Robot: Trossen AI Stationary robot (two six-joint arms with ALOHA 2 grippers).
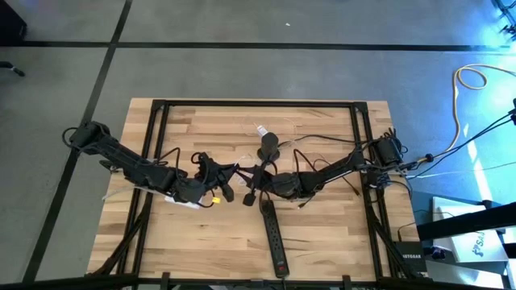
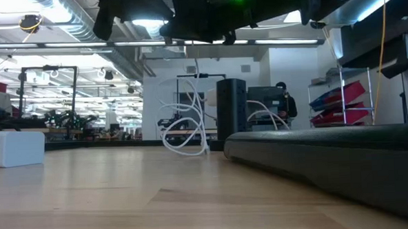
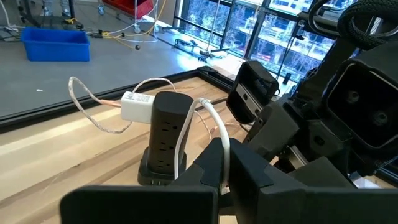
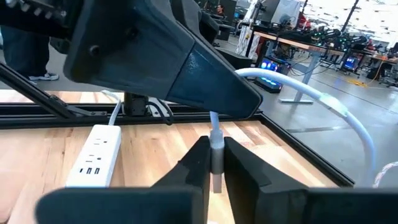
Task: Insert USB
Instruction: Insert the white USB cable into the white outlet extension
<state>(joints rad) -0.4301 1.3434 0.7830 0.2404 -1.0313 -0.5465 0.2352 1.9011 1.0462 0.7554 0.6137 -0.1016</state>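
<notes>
A white USB cable (image 3: 208, 112) is held up between both arms over the middle of the table. My left gripper (image 3: 219, 171) is shut on the cable a short way back from its end. My right gripper (image 4: 216, 165) is shut on the cable's plug end (image 4: 216, 146), directly under the left gripper's fingers (image 4: 205, 74). In the high view the two grippers (image 1: 228, 184) (image 1: 251, 192) meet tip to tip. A black power tower (image 3: 165, 140) stands on the table beyond them. A white power strip (image 4: 93, 155) with USB ports lies flat under the left arm. My left gripper pinches the white cable (image 3: 222, 152) between its two fingers, which lie across it. The cable arcs up and away from the fingers, clear of the table. My right gripper pinches the plug end (image 4: 216, 177) of the cable between its two fingers. The plug stands upright in the hold, and the cable runs up from it (image 4: 214, 124) to the left gripper. It is lifted clear of the table.
A black power strip (image 1: 274, 234) lies from the middle of the table to the near edge. A white adapter (image 3: 137, 107) with a thin cord lies behind the tower. Loose white cable coils (image 2: 184, 139) lie by the tower. A black frame (image 1: 258, 103) rims the table.
</notes>
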